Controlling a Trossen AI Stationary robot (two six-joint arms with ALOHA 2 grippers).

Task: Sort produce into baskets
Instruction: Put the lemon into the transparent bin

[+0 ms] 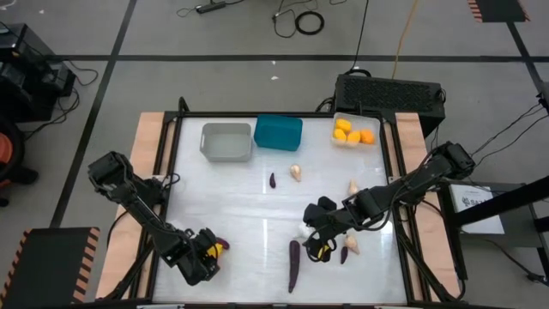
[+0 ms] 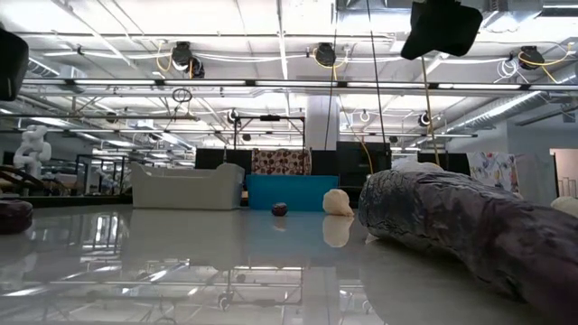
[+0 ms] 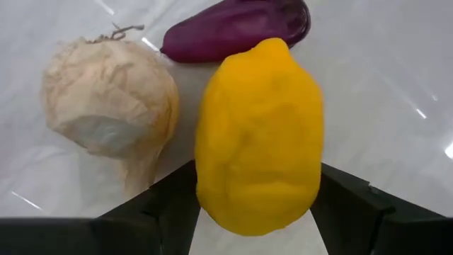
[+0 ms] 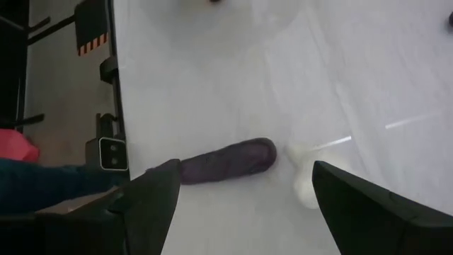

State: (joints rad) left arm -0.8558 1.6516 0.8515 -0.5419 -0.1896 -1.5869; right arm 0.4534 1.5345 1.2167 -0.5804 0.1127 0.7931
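Note:
My left gripper (image 1: 208,254) stands low at the table's near left, open, its fingers (image 3: 166,209) on either side of a yellow fruit (image 3: 258,134) that lies on the table. Close beside the fruit lie a pale bulb (image 3: 106,106) and a dark purple vegetable (image 3: 241,32). My right gripper (image 1: 319,240) hangs open above the table's near middle. Under it lie the long purple vegetable (image 4: 226,161) and a pale bulb (image 4: 304,180). At the far edge stand the grey basket (image 1: 226,142), the teal basket (image 1: 278,132) and the clear basket (image 1: 371,120), which holds yellow-orange fruits (image 1: 353,132). My left gripper comes at the yellow fruit from above, one finger at each of its long sides (image 3: 205,177). Whether the fingers touch it cannot be told. The fruit rests on the table.
A small purple piece (image 1: 273,180) and two pale bulbs (image 1: 296,172) (image 1: 353,186) lie mid-table. Another bulb (image 1: 351,248) lies right of my right gripper. A black box with cables (image 1: 390,96) stands behind the table's far right corner. Bare tabletop (image 1: 232,197) shows between the arms.

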